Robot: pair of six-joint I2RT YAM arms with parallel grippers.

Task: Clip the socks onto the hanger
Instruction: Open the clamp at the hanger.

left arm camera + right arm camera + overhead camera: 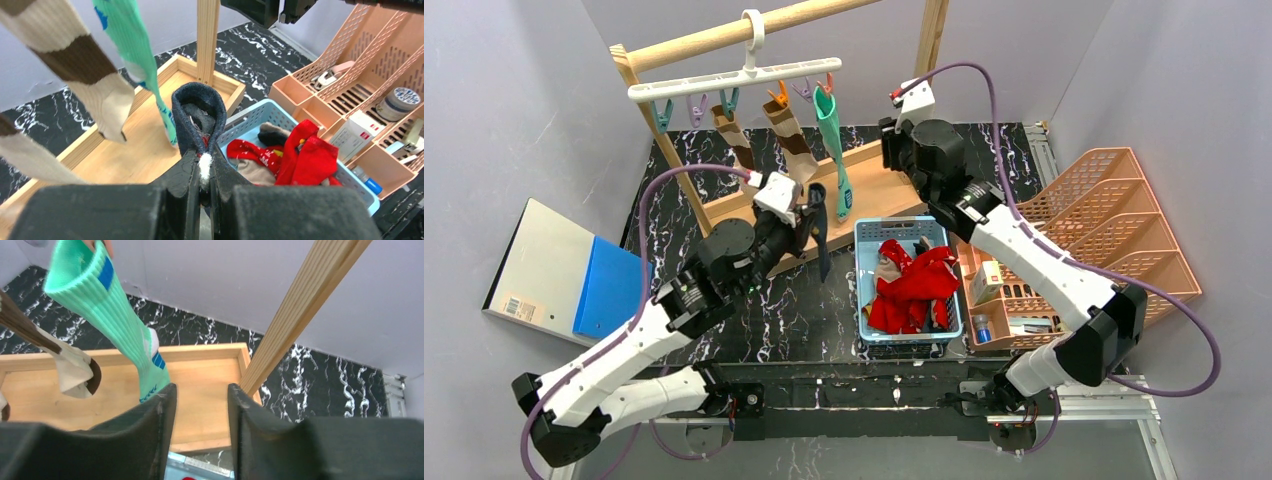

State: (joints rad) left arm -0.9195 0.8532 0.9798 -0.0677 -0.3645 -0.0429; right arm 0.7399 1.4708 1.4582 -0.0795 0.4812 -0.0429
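Note:
The white hanger (724, 80) hangs by its hook from the wooden rail, with small coloured clips beneath. Two brown-and-beige socks (796, 150) and a teal-green sock (834, 150) hang from its clips. They also show in the left wrist view (80, 65) and the teal-green one in the right wrist view (115, 325). My left gripper (809, 212) is shut on a dark navy sock (197, 112) that dangles (821, 240) below the hanger. My right gripper (199, 395) is open and empty, above the wooden base tray behind the basket. More socks, red (914, 285) and beige, lie in the blue basket (864, 250).
The wooden rack with round rail (724, 35) stands on a wooden tray base (879, 195), its right post close to my right gripper. An orange organiser (1114, 230) with small items stands at the right. A blue and grey folder (574, 275) lies at the left.

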